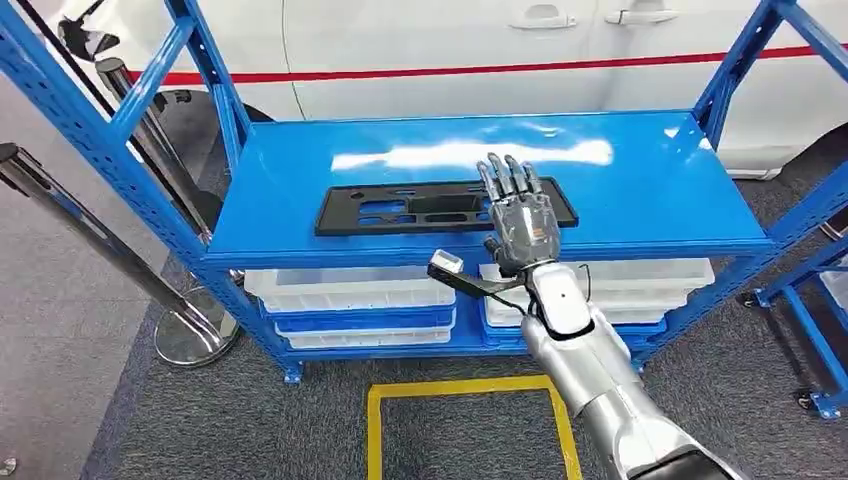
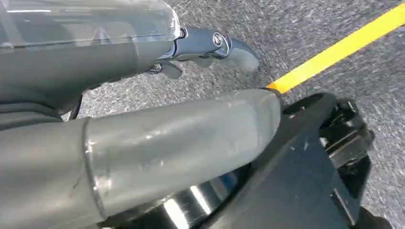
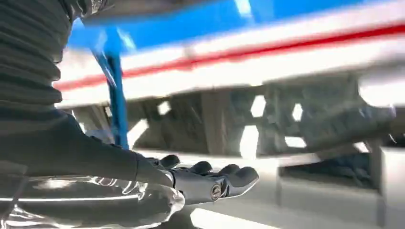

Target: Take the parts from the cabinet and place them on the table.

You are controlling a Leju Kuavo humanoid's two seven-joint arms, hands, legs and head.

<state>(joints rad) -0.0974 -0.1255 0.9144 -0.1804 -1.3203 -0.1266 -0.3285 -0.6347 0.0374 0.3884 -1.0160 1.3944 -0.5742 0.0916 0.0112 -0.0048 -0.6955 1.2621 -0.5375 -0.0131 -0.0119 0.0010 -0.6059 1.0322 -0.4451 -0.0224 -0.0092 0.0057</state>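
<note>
A flat black plastic part (image 1: 400, 210) with cut-outs lies on the top shelf of the blue cabinet (image 1: 640, 190). My right hand (image 1: 522, 220) is over the part's right end, fingers straight and pointing toward the back of the shelf; whether it touches the part I cannot tell. The right wrist view is blurred and shows the fingers (image 3: 224, 181) stretched out with nothing in them, the white car (image 3: 296, 119) beyond. My left hand (image 2: 143, 109) hangs above the floor with its fingers loose and holds nothing.
White bins (image 1: 350, 290) sit on the lower shelves. A yellow tape square (image 1: 465, 390) marks the grey carpet in front of the cabinet. A chrome stanchion (image 1: 190, 330) stands at the left, and a white car (image 1: 450, 50) with a red stripe is behind.
</note>
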